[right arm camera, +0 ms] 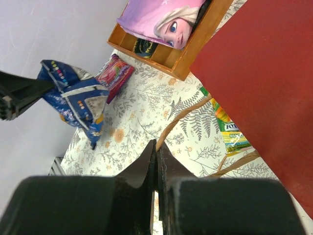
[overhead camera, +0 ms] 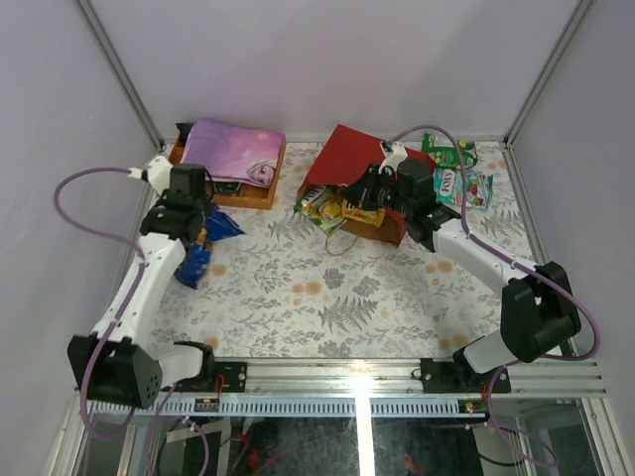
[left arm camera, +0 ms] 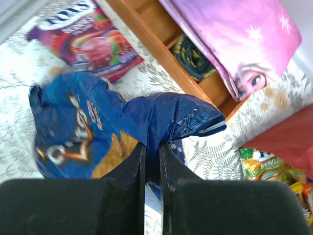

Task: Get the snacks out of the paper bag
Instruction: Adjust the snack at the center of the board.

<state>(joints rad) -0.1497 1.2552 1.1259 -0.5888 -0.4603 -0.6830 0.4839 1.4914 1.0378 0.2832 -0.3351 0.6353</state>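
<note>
L gripper clamped on blue Doritos bag corner; R gripper closed on red paper bag's handle.

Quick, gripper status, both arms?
Left gripper: closed on the Doritos bag.
Right gripper: closed on the paper bag's handle.

Red paper bag lies sideways, snacks at its mouth; Doritos bag apart.
</note>
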